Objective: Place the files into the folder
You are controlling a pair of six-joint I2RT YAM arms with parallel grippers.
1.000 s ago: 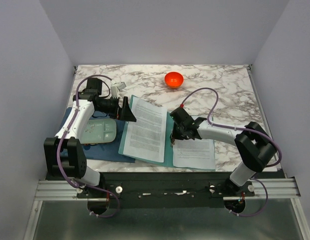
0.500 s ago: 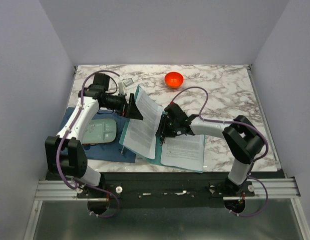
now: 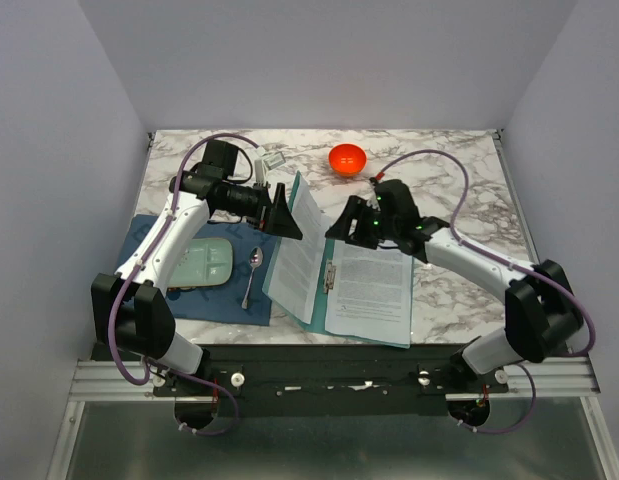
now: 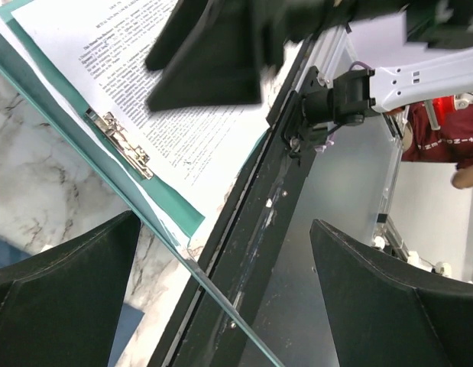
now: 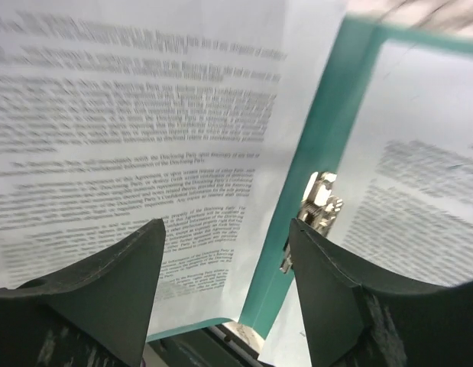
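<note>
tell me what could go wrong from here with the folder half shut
1. The left claw is wide open with the folder cover's edge only running between its fingers, so the tilted cover could flop back onto the spoon.
2. The loose sheet on that cover might slide off.
3. The right claw, open near the metal clip, could get caught if the cover shuts.

**Items on the marble bench [image 3: 459,190], seen from above.** An orange bowl [image 3: 347,158] stands alone near the far edge, about mid-width. A dark blue mat [image 3: 221,308] lies at the near left. It carries a pale mint plate [image 3: 204,265]. A metal spoon [image 3: 251,275] lies just right of the plate, its handle pointing toward the near edge.
</note>
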